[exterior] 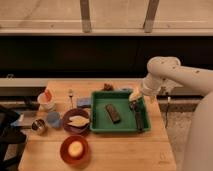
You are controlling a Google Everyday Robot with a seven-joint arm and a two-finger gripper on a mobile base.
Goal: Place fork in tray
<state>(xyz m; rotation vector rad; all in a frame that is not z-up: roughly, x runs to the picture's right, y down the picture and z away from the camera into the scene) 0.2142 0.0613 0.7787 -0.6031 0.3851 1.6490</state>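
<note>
Viewing from the one camera: wooden table point(115, 152) seen from the front and above, dark wall behind.

Placed on the right half of the table: tray point(100, 122), green, rectangular, with a raised rim and one long side toward the camera.

Reaching in from the right: white arm point(167, 70), bent downward over the tray. Gripper point(134, 101) positioned over the right rear part of the tray, close to the right rim. Opening of the gripper: cannot tell. Contact with any item: cannot tell.

Fork point(71, 96) lying flat on the bare tabletop, outside the tray and left of its left rim, aligned roughly front to back.
- Flanked on the left by a white cup point(46, 103).
- Separated from the tray by a small blue pad point(84, 102).
- Set well apart from the gripper, with nearly the full width of the tray between them.
- Not touched by the gripper.

Contained in the tray:
- dark rectangular block point(113, 113) near the centre, lying at an angle;
- long dark-handled utensil point(137, 119) along the right wall, just in front of the gripper.

Arranged in front of the fork:
- dark-purple plate point(86, 129) bearing a pale flat item, just beside the tray's left front corner;
- blue cup point(52, 119) and metal can point(38, 126) left of the plate;
- red bowl point(64, 150) nearest the camera, holding a yellowish round item.
</note>
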